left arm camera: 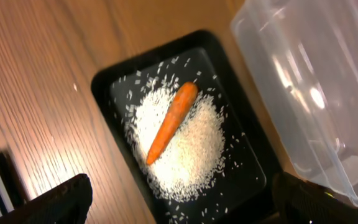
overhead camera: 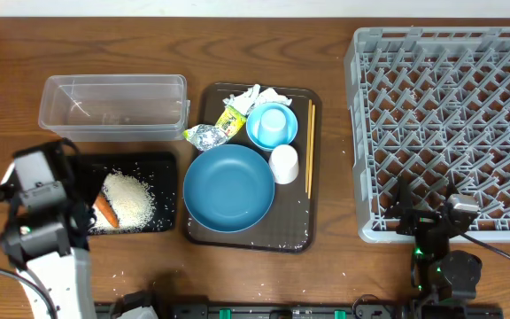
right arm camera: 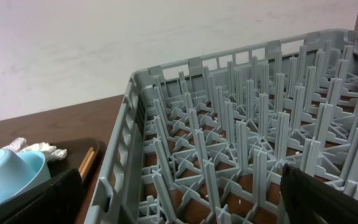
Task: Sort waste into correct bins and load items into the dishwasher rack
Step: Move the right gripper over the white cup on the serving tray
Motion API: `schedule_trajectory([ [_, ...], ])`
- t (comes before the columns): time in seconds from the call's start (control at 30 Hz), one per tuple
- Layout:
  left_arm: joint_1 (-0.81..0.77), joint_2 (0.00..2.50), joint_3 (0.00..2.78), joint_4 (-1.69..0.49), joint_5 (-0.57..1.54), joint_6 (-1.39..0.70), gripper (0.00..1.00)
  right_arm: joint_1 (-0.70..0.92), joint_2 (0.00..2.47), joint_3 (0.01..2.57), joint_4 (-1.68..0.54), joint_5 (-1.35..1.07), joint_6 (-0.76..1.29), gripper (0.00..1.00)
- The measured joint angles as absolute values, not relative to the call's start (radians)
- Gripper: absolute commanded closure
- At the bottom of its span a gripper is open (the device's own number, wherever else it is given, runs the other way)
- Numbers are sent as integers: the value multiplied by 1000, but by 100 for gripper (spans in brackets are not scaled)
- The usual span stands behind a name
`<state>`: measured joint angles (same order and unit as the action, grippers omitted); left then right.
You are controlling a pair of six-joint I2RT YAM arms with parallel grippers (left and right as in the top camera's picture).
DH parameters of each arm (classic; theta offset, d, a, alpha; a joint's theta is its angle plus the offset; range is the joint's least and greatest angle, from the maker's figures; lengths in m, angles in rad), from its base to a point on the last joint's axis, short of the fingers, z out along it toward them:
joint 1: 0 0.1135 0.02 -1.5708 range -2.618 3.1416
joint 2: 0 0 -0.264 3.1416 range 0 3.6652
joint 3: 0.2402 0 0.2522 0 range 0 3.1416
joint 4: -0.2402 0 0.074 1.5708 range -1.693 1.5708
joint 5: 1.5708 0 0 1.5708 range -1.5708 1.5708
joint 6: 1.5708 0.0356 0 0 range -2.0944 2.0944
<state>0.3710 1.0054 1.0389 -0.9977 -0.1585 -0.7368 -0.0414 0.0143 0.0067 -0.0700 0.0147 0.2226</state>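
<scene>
Just carrot (left arm camera: pixel 171 121) atop rice (left arm camera: pixel 194 152) in black tray (left arm camera: pixel 104 86).

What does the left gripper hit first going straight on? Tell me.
Probably the small orange carrot lying on the heap of white rice grains in the shallow black rectangular tray; the open left gripper points down at them, depth unclear.

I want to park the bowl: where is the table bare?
The tabletop is bare between the serving tray and the dishwasher rack, and behind the clear tub. The serving tray is crowded; the black tray holds rice and carrot.
</scene>
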Motion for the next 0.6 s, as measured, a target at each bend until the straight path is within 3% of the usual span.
schedule_trajectory([
  [0.23,518,1134,1039,-1017,-39,-737,4,-41,15,6,-21,7,248,1],
  [0.6,536,1248,1039,-1033,-2,-737,4,-41,13,6,111,-300,870,1],
])
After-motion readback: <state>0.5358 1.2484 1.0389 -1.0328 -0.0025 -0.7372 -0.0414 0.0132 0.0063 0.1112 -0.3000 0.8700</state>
